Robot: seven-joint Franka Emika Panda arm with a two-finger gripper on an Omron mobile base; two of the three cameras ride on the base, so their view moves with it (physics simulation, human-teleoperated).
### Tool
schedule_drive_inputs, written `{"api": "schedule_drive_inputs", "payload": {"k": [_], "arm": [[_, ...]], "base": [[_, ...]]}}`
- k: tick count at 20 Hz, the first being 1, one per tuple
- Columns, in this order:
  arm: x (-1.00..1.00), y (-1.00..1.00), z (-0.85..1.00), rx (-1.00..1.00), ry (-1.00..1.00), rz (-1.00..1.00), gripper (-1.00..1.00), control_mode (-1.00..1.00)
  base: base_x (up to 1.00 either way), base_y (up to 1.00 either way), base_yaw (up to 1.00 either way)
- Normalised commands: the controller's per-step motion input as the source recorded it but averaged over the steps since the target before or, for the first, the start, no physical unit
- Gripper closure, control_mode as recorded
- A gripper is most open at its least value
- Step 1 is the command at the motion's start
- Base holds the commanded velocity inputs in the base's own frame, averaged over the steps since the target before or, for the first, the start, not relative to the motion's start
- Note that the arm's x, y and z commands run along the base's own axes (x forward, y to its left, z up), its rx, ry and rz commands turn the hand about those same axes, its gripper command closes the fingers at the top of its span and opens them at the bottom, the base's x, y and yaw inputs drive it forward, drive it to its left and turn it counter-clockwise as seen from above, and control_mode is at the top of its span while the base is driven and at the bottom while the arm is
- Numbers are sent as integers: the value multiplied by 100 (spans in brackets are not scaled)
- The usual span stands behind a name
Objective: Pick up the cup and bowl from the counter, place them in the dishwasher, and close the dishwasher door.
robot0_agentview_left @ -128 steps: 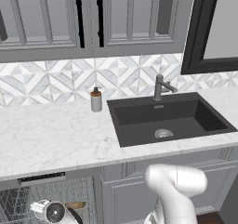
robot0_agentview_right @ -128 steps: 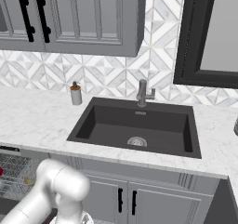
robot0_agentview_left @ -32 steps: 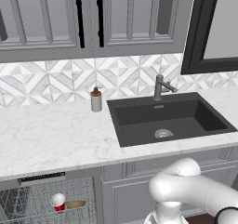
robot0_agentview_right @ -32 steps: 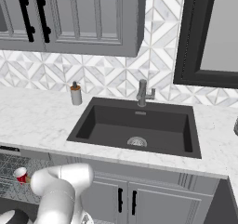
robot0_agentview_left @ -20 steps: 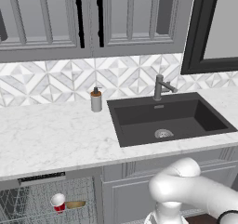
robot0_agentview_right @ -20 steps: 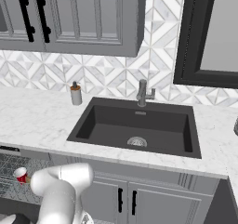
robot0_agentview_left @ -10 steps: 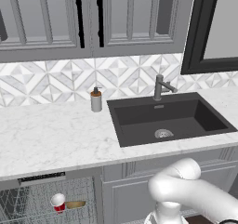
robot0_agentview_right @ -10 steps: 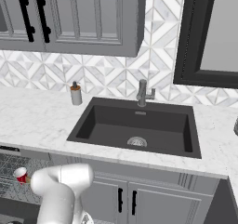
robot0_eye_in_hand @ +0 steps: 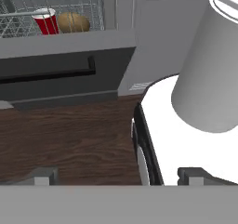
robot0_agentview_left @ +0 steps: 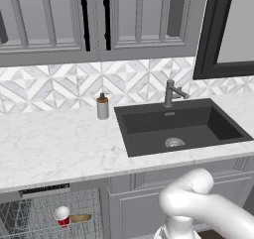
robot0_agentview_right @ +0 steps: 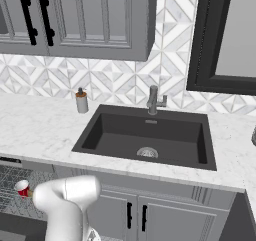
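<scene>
The red cup stands in the wire rack of the dishwasher, under the white marble counter. Beside it in the rack lies the tan bowl. The hand view looks down from above at the cup and the bowl behind the wires. Below them the dishwasher door hangs down open, its black bar handle facing me. My gripper is open, fingertips wide apart, nothing between them, over the wooden floor and short of the door.
A dark sink with a faucet is set in the counter, and a soap dispenser stands to its left. Grey cabinet doors sit under the sink. My white arm bends low in front of them.
Over the last second almost nothing has moved. Earlier the hand was at the rack by the cup and bowl; it has since drawn out.
</scene>
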Motion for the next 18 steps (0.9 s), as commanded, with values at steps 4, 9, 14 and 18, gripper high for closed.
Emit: {"api": "schedule_drive_inputs", "payload": {"k": [4, 9, 14, 18], "arm": [[73, 0, 0, 1, -10, 0, -100, -100], [82, 1, -44, 0, -2, 3, -100, -100], [53, 32, -65, 0, -1, 16, -100, -100], [37, 22, -44, 0, -17, 10, -100, -100]], "base": [[0, 0, 0], [0, 0, 0], [0, 0, 0], [0, 0, 0]]}}
